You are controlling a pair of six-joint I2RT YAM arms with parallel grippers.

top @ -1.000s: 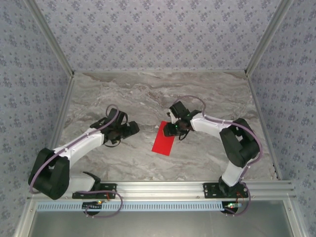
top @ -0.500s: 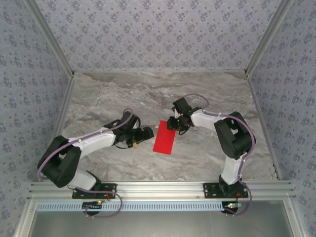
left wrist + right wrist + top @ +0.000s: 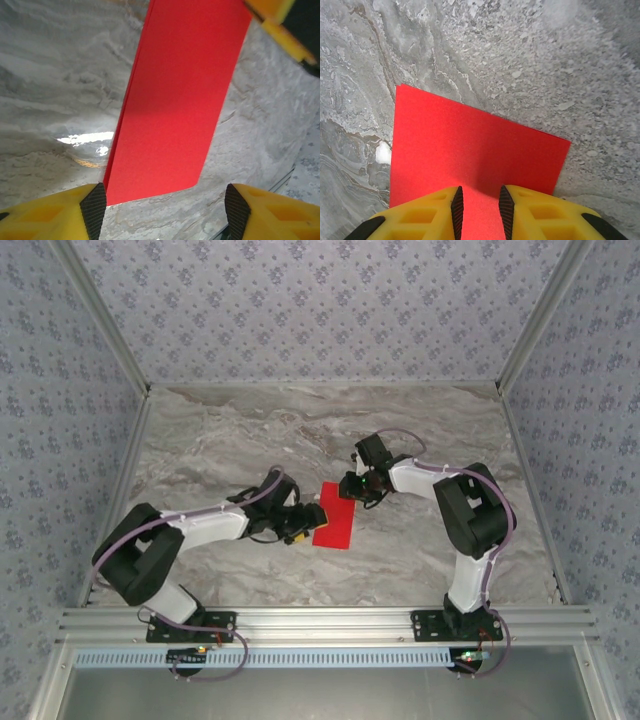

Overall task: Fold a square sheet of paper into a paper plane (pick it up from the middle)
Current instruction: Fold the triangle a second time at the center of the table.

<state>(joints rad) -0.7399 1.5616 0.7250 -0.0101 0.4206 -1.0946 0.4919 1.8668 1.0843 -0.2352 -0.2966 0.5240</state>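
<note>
Now L hand spread at red sheet end; R hand near-closed over it, grip unclear.

Illumination: bright, even, diffuse, from overhead. Glare: white specular patch on marble surface, left wrist view, beside red sheet. Shadows: soft, faint dark band across sheet ahead of right tool. Focus: overhead view sharp; near tool fingers slightly soft.
</note>
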